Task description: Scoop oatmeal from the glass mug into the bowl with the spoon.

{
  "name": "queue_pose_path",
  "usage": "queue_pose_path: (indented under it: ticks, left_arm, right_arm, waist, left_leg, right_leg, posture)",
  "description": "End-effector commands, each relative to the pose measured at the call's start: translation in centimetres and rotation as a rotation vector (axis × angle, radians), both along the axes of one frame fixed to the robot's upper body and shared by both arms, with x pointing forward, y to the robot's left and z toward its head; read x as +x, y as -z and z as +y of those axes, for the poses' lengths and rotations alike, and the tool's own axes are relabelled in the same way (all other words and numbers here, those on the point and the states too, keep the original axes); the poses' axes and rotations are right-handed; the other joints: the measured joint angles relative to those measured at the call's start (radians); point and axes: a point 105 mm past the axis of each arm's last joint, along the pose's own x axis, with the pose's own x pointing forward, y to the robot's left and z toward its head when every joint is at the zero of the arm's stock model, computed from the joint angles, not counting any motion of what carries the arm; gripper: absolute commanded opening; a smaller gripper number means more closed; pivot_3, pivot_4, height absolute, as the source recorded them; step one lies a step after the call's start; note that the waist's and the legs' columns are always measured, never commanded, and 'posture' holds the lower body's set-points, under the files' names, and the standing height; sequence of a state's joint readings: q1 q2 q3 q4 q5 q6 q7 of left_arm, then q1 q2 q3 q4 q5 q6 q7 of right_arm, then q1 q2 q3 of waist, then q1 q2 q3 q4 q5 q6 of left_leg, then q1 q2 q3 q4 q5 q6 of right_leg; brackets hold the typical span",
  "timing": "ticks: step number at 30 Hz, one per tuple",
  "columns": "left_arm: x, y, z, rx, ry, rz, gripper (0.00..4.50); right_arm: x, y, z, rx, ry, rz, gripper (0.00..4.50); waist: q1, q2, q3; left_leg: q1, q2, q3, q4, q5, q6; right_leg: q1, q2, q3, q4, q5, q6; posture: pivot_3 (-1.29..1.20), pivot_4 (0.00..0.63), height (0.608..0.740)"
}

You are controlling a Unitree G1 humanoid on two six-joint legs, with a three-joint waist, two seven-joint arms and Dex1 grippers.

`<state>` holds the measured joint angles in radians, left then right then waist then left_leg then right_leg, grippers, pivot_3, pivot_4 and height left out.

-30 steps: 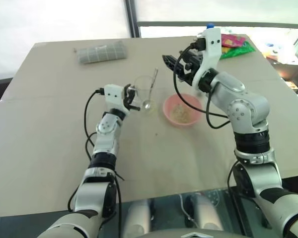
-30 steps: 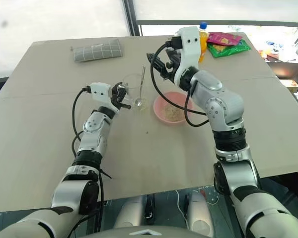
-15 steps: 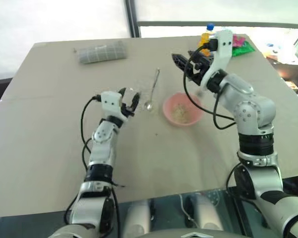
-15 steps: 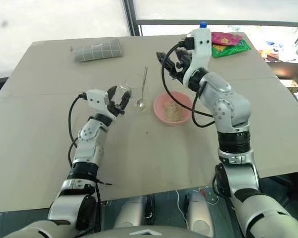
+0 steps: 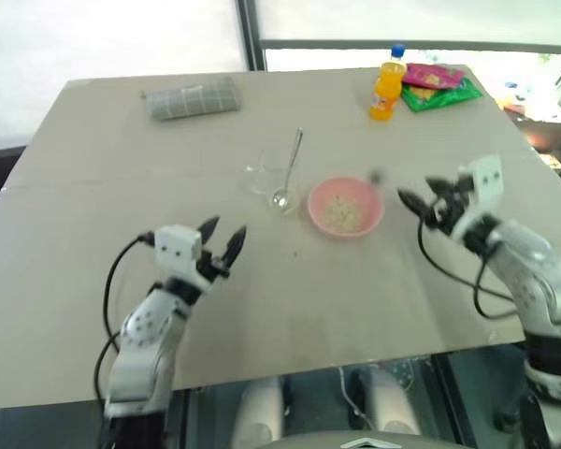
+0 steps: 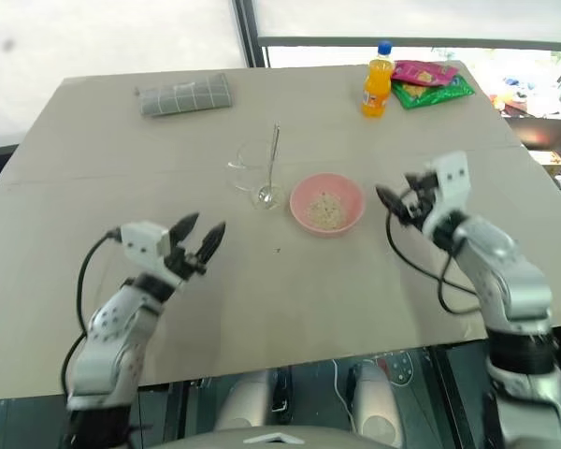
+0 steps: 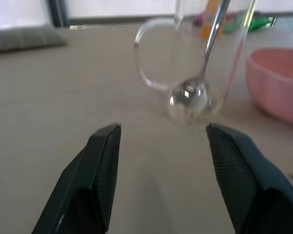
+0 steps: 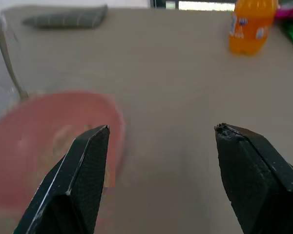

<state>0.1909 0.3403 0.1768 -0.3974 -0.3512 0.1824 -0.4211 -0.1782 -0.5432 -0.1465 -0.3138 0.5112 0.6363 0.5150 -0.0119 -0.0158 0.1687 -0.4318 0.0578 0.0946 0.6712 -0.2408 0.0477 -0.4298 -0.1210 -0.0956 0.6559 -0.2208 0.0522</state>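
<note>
The spoon stands in the glass mug, bowl end down and handle leaning on the far rim, so it is parked rather than in use. The mug sits just beside the pink bowl, a short carry for each scoop. Oatmeal lies in the bowl; none is discernible in the mug. The left gripper and right gripper both hang clear of these items, fingers spread, holding nothing. The scooping appears complete.
</note>
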Motion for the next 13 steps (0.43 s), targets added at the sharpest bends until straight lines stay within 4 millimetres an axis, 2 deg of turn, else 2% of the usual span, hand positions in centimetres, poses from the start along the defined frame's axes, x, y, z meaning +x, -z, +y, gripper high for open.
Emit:
queue_pose_path:
  ticks: [1, 2, 3, 4, 7, 13]
  left_arm:
    - [-2.0, -0.9, -0.1, 0.01, 0.006, -0.016, 3.39]
    - [-2.8, -0.4, -0.1, 0.013, 0.007, 0.007, 3.62]
    - [-3.4, 0.1, 0.1, 0.018, 0.002, 0.029, 4.19]
    - [-4.1, 0.7, 0.1, -0.003, -0.001, 0.065, 4.5]
    - [-5.0, 1.9, 0.3, 0.013, -0.019, 0.136, 4.5]
    - [-5.1, 2.1, 0.2, 0.063, -0.015, 0.144, 4.5]
  right_arm:
    - [-2.5, 0.0, 0.1, -0.023, -0.092, -0.028, 3.47]
    - [-3.4, 0.4, 0.2, -0.023, -0.139, -0.022, 3.71]
    - [-4.2, 0.4, 0.5, -0.008, -0.189, -0.041, 4.08]
    - [-5.1, 1.4, 0.3, -0.069, -0.233, -0.05, 4.39]
    - [-6.8, 3.6, -0.1, -0.119, -0.276, -0.024, 4.45]
    - [-6.8, 4.7, -1.4, -0.048, -0.214, 0.013, 4.45]
  waist:
    - [0.001, 0.0, 0.0]
    - [0.001, 0.0, 0.0]
    - [-0.001, 0.001, 0.0]
    - [-0.001, 0.001, 0.0]
    - [0.002, 0.001, 0.0]
    - [0.005, 0.001, 0.0]
  left_leg:
    - [0.0, 0.0, -0.002, 0.0, 0.0, 0.0]
    - [0.0, 0.0, -0.003, 0.001, 0.0, 0.0]
    - [0.001, 0.0, -0.004, 0.002, 0.0, 0.0]
    - [0.003, 0.0, -0.004, 0.002, 0.0, 0.0]
    - [0.002, 0.0, -0.005, 0.003, 0.0, 0.0]
    - [0.001, 0.0, -0.007, 0.006, 0.0, 0.0]
  right_leg:
    - [0.0, 0.0, 0.0, 0.0, 0.0, 0.0]
    - [0.0, 0.0, 0.0, 0.001, -0.002, 0.003]
    - [0.001, 0.001, 0.0, 0.0, -0.004, 0.001]
    - [0.003, 0.0, 0.0, 0.0, -0.005, 0.0]
    - [0.002, 0.0, 0.0, -0.001, -0.005, 0.0]
    - [0.002, 0.0, -0.001, 0.0, -0.005, 0.0]
  posture:
    - [0.0, 0.15, 0.718]
    - [0.0, 0.15, 0.718]
    - [0.0, 0.15, 0.718]
    - [0.0, 0.15, 0.718]
    - [0.0, 0.15, 0.718]
    - [0.0, 0.15, 0.718]
